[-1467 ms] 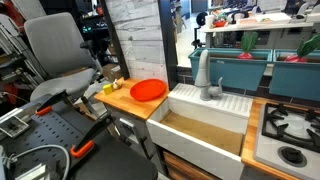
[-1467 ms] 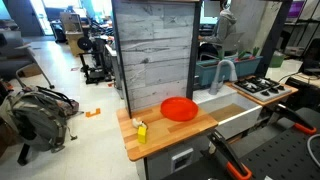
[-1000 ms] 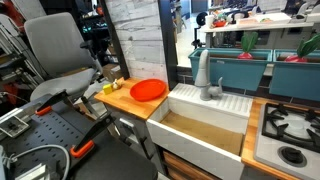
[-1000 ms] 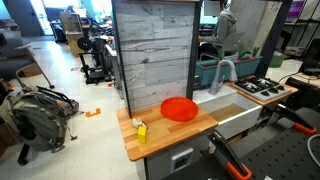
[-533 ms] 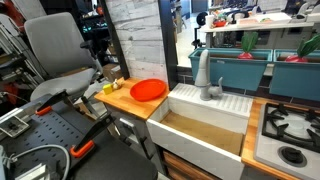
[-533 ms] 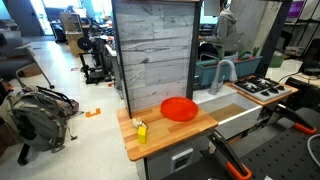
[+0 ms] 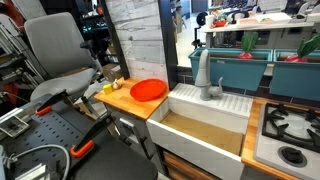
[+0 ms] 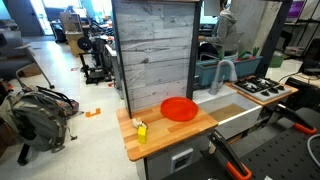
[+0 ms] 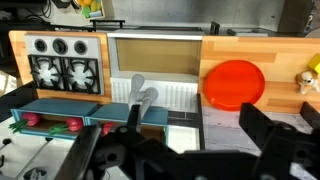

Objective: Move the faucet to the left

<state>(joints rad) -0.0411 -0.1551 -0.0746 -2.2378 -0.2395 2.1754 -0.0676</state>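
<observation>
The faucet (image 7: 203, 76) is a grey metal tap with an upright neck and a curved spout. It stands on the white ribbed ledge behind the sink (image 7: 222, 104), and also shows in the other exterior view (image 8: 222, 72). In the wrist view the faucet (image 9: 142, 96) lies left of centre, seen from above. My gripper (image 9: 192, 118) shows only in the wrist view. Its two dark fingers are spread wide with nothing between them. It hangs above the counter, well apart from the faucet.
A red plate (image 7: 148, 90) (image 9: 233, 82) sits on the wooden counter beside the sink, with a small yellow object (image 8: 140, 130) near the counter's end. A stove top (image 7: 290, 130) (image 9: 65, 62) is on the sink's other side. A teal bin (image 7: 240, 66) stands behind the faucet.
</observation>
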